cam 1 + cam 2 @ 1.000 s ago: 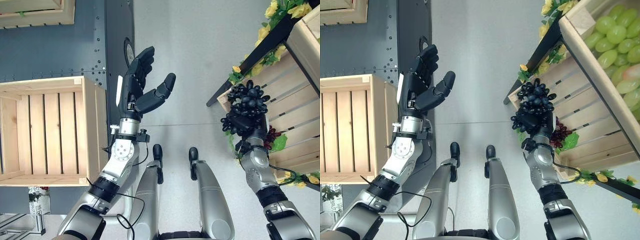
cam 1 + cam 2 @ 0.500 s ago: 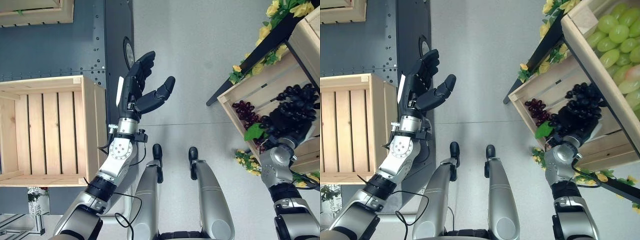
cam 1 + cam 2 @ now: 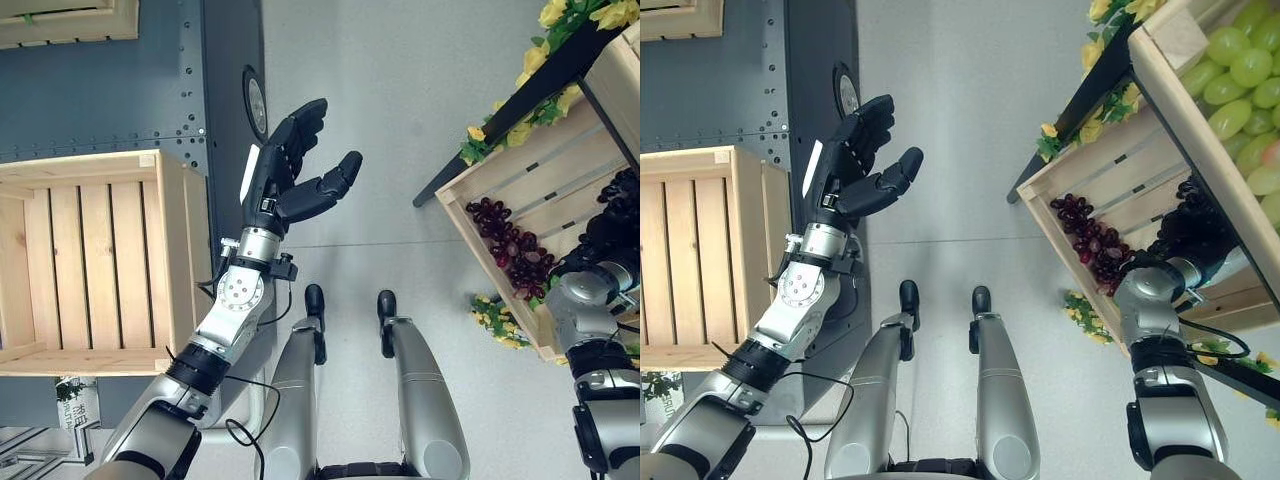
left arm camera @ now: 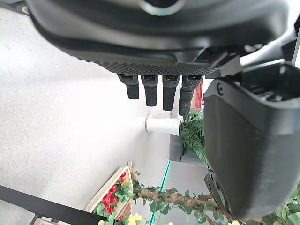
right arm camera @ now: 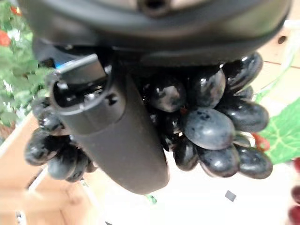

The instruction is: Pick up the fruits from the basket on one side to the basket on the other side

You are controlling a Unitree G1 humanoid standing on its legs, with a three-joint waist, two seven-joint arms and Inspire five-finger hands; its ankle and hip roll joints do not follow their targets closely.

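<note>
The left robot hand is hovering over the grey floor, just beside the empty wooden crate on the robot's left, its fingers extended and relaxed and its thumb standing apart from them; it is gripping nothing. In the left wrist view a white cylindrical object is standing on the floor past the fingers, with green foliage beside it.

On the robot's right, the right robot hand is reaching into the slatted wooden crate, which is sitting tilted on a dark stand. In the right wrist view the thumb is curling round a bunch of black grapes, so the hand is gripping the bunch (the fingers are hidden behind the fruit). The black grapes are being held inside the right-hand crate, above its slats. A bunch of red grapes is lying on the slats near the crate's lower edge, just beside the wrist.

Farther out, a second crate is holding green grapes. Yellow flowers with leaves are trimming the stand, and more are lying below the slatted crate.
</note>
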